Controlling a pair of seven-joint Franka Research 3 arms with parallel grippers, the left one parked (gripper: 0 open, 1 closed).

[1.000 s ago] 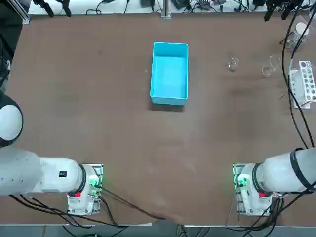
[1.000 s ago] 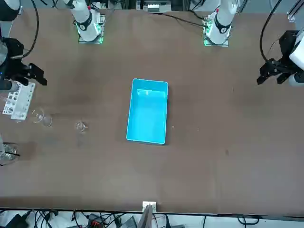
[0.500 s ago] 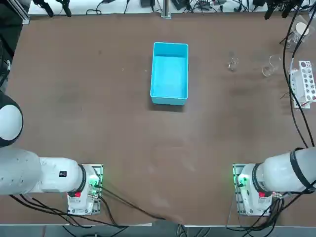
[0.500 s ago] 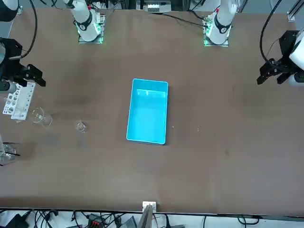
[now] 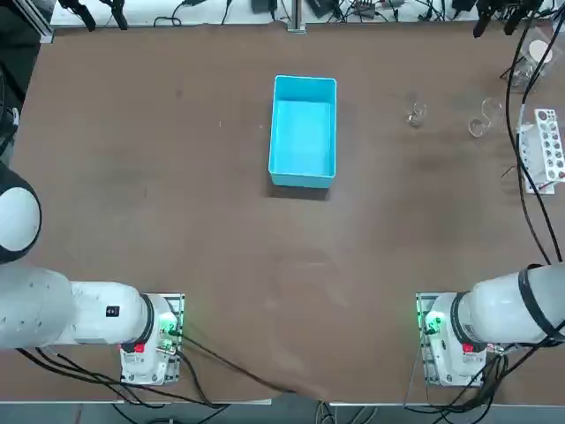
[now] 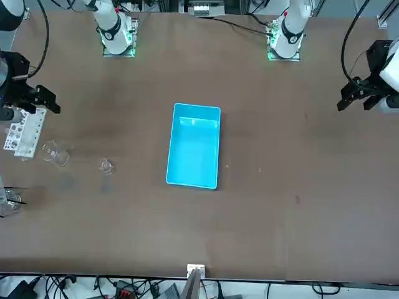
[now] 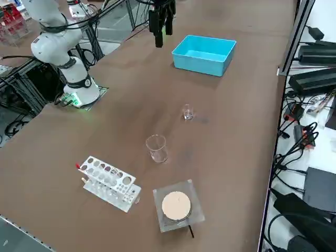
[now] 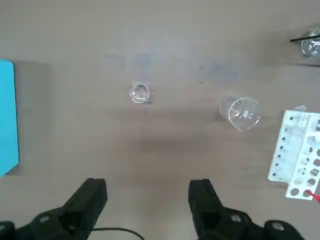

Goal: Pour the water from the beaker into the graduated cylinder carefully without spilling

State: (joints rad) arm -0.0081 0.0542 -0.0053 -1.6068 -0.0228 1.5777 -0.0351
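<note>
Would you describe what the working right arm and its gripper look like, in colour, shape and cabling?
The right arm is white with rounded, glossy links and black bands at its joints. Its base glows green with a red spot, and black cables trail from it. The right gripper is black, with two chunky, blocky fingers.

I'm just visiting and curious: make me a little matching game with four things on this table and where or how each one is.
Things:
1. beaker
2. graduated cylinder
3. blue bin
4. right claw

States:
A. open, holding nothing
B. between the beaker and the bin
C. empty, mid-table
D. nearest the white test-tube rack

Pairs: 1-D, 2-B, 3-C, 4-A
</note>
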